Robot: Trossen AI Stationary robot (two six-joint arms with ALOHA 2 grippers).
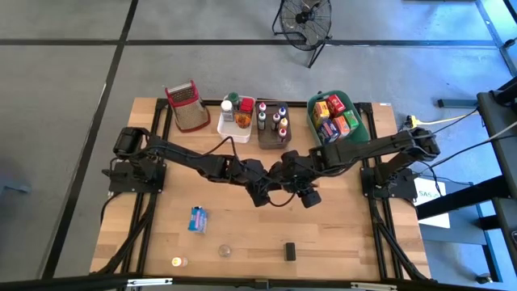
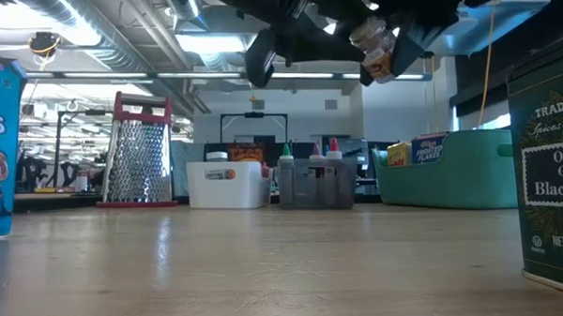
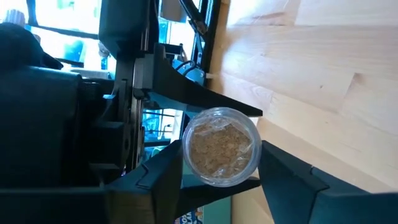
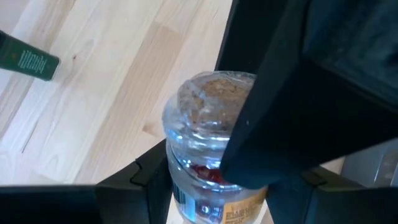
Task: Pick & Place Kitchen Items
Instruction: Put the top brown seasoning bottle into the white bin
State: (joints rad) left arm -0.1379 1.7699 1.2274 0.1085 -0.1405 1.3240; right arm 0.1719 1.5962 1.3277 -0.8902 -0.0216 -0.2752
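Spice jar (image 4: 208, 155): clear, rigid, probably light and slippery; being passed mid-air above the bench (image 1: 242, 226).
Right claw (image 4: 217, 180): gripping the jar's body.
Left claw (image 3: 221, 162): closing around its base.

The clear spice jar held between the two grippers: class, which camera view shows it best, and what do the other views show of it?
The right wrist view: the clear spice jar fills it, showing brown contents, glass body and label edge. The left wrist view shows only its round end. The low view shows it small overhead. In the high view the arms hide it.
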